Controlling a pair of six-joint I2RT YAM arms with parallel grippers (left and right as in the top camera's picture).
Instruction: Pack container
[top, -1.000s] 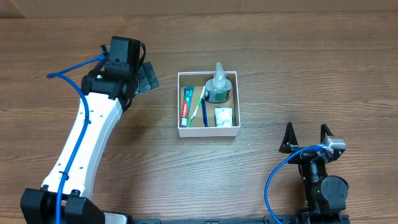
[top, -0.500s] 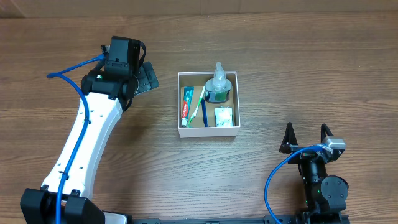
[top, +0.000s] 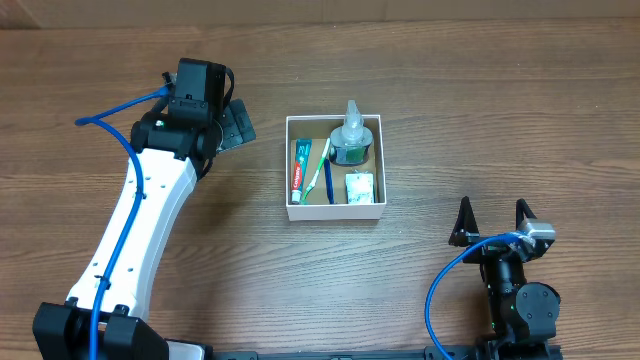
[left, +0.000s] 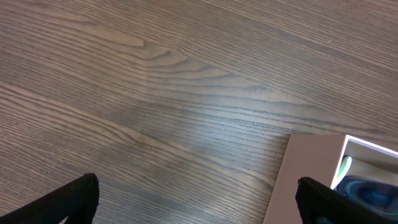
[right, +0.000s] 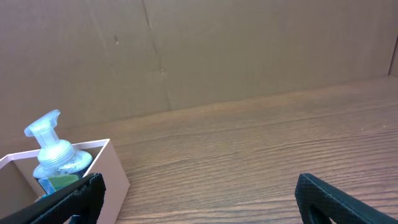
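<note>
The container (top: 333, 211), a square white box with a brown cardboard floor, sits mid-table. It holds a toothpaste tube (top: 298, 166), a toothbrush (top: 319, 165), a pump bottle (top: 351, 137) and a small green-white packet (top: 360, 187). My left gripper (top: 238, 126) is open and empty just left of the box; the left wrist view shows the box wall (left: 305, 177) near its right finger. My right gripper (top: 493, 222) is open and empty at the front right, away from the box. The right wrist view shows the box corner (right: 112, 168) and the pump bottle (right: 53, 155).
The wooden table (top: 450, 110) runs to a cardboard backdrop (right: 217, 50) at the far side. Blue cables (top: 110, 115) trail from both arms. The left arm's white link (top: 140, 230) lies across the table's left side.
</note>
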